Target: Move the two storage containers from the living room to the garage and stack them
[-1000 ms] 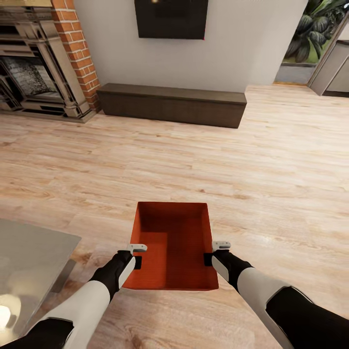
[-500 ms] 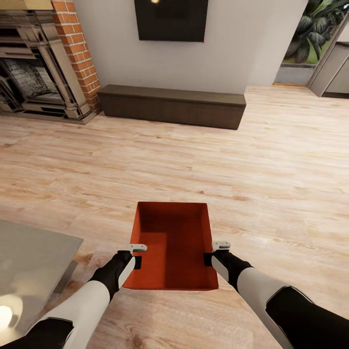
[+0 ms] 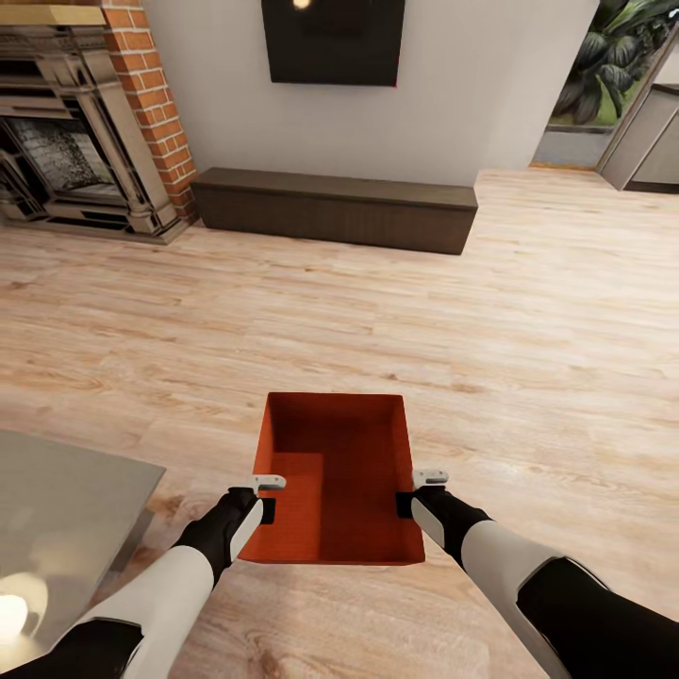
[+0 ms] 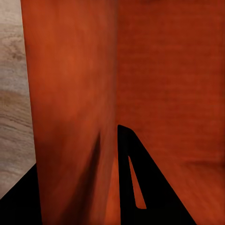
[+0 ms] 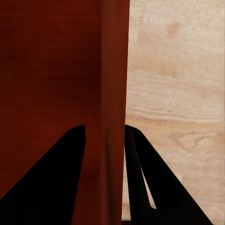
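red container (image 3: 339, 471) between both grippers

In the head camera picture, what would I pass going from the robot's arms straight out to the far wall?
Open red-orange rectangular box held between both pincers → light wood-plank floor → long dark-brown low cabinet → black screen on the white wall.

Open wood floor (image 3: 377, 311) stretches ahead of the held container (image 3: 335, 476), broad and bare. The low cabinet (image 3: 335, 206) and brick fireplace (image 3: 85, 141) block the far wall, while the grey table (image 3: 66, 509) crowds the left arm's side.
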Robot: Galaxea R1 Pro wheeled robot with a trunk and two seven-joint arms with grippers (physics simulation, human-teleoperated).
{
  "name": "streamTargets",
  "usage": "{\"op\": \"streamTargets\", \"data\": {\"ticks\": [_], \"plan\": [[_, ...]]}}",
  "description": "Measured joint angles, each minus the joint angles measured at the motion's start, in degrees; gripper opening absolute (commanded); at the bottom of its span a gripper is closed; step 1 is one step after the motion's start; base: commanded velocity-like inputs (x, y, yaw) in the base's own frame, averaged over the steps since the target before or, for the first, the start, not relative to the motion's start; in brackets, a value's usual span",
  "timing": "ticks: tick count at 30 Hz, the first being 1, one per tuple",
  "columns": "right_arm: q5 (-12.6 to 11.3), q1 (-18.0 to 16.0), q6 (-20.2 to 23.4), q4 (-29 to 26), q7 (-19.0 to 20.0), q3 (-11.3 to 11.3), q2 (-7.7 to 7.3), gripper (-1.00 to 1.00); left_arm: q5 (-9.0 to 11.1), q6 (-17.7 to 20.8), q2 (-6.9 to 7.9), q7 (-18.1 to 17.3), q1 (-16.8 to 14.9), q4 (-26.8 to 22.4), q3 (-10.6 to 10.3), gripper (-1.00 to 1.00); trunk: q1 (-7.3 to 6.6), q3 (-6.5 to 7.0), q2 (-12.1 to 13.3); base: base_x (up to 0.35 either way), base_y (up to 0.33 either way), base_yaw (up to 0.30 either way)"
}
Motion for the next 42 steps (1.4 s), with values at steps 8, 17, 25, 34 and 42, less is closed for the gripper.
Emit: {"op": "streamTargets", "data": {"ticks": [8, 17, 25, 34, 42], "plan": [[-0.08, 0.0, 0.0, 0.01, -0.02, 0.09, 0.0, -1.0, 0.13, -0.03, 0.0, 0.06, 0.0, 0.05, -0.04, -1.0, -1.76, 1.44, 3.21, 0.0, 0.0, 0.0], [-0.03, 0.0, 0.0, 0.03, 0.01, 0.08, 0.0, -1.0, 0.25, -0.06, 0.0, 0.12, 0.0, 0.08, -0.1, -1.0, -3.74, 3.05, 6.82, 0.0, 0.0, 0.0], [0.0, 0.0, 0.0, 0.03, 0.19, 0.11, -0.1, -1.0, 0.46, -0.1, -0.07, 0.29, 0.01, 0.11, -0.17, -1.0, -5.49, 4.49, 10.03, 0.0, 0.0, 0.0], [0.05, 0.0, 0.0, 0.03, 0.26, 0.13, -0.14, -1.0, 0.46, -0.19, -0.12, 0.34, 0.0, 0.19, -0.13, -1.0, -7.47, 6.11, 13.64, 0.0, 0.0, 0.0], [-0.09, 0.0, 0.0, 0.03, 0.15, 0.24, -0.1, -1.0, 0.64, -0.22, -0.06, 0.34, 0.01, 0.23, -0.22, -1.0, -9.23, 7.54, 16.85, 0.0, 0.0, 0.0]]}}
